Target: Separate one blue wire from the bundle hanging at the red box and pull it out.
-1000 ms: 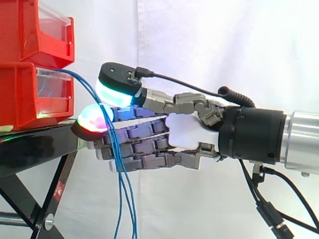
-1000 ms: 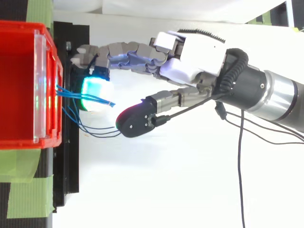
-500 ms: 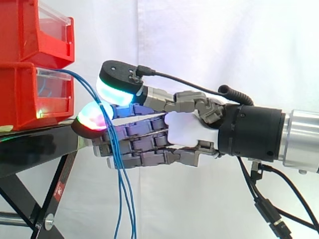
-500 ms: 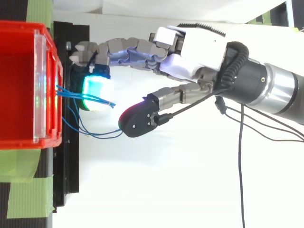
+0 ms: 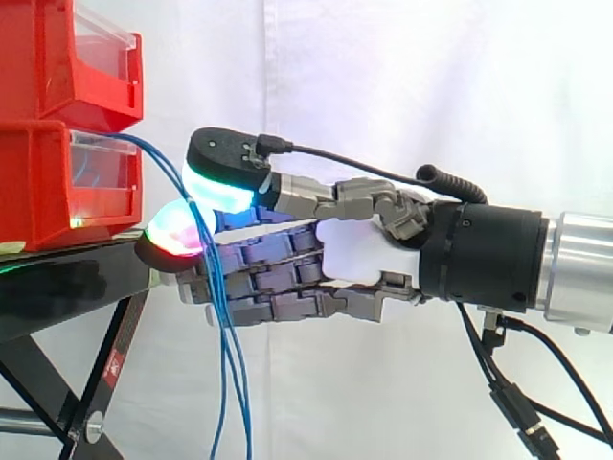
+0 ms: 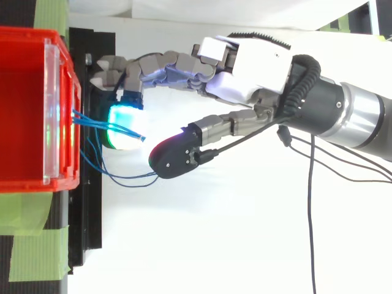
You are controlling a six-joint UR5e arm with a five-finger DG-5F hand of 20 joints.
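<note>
Before a white curtain (image 5: 431, 86), the hand (image 5: 359, 254) sat unclosed among blue wires (image 5: 228, 345) hanging from the red box (image 5: 48, 182) beyond its fingertips; none separated or pulled yet.

Wires (image 5: 223, 331): lower ends cut off at bottom edge; upper ends lost inside bin (image 5: 57, 182) | bin: cut off at left | hand (image 5: 364, 254): hold on wires indeterminate.

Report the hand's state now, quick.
Hand: about half open. The thin blue wires hanging from the red plastic box run across it, but a grip on any of them is unclear.
</note>
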